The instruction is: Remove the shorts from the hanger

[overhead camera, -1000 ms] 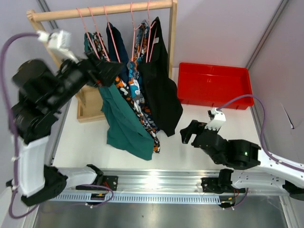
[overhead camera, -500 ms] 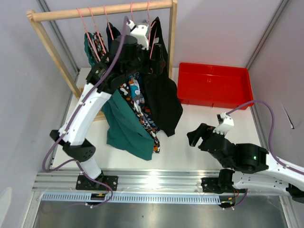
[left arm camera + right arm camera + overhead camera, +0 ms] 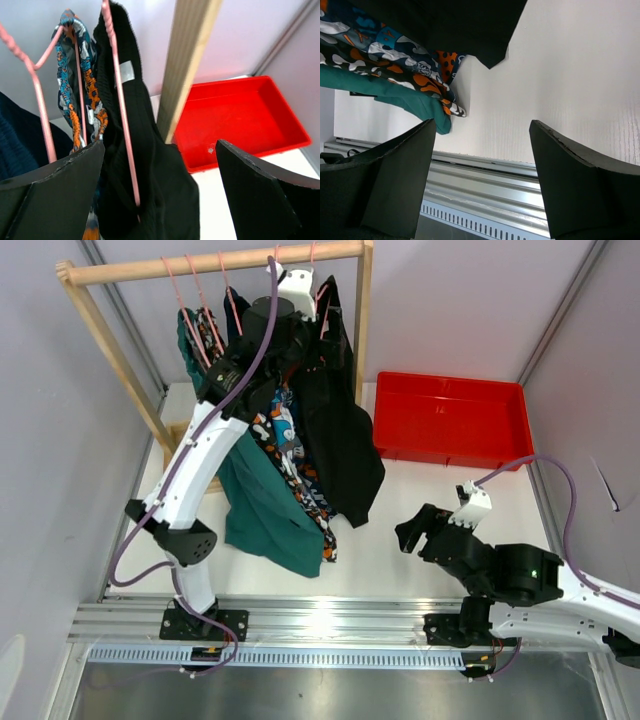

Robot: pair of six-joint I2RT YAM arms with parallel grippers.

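The shorts (image 3: 300,455) hang on pink hangers (image 3: 120,100) from the wooden rack (image 3: 200,265) at the far left. The left arm (image 3: 200,460) hides most of the navy pair (image 3: 20,145). The left gripper (image 3: 160,145) is spread wide beside the black pair (image 3: 150,175), pinching nothing. The right gripper (image 3: 482,122), near right, is spread and empty.

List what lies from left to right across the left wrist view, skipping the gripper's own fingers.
navy shorts → blue-orange patterned shorts → black shorts → wooden rack post → red bin

Bright, even light; soft shadows.
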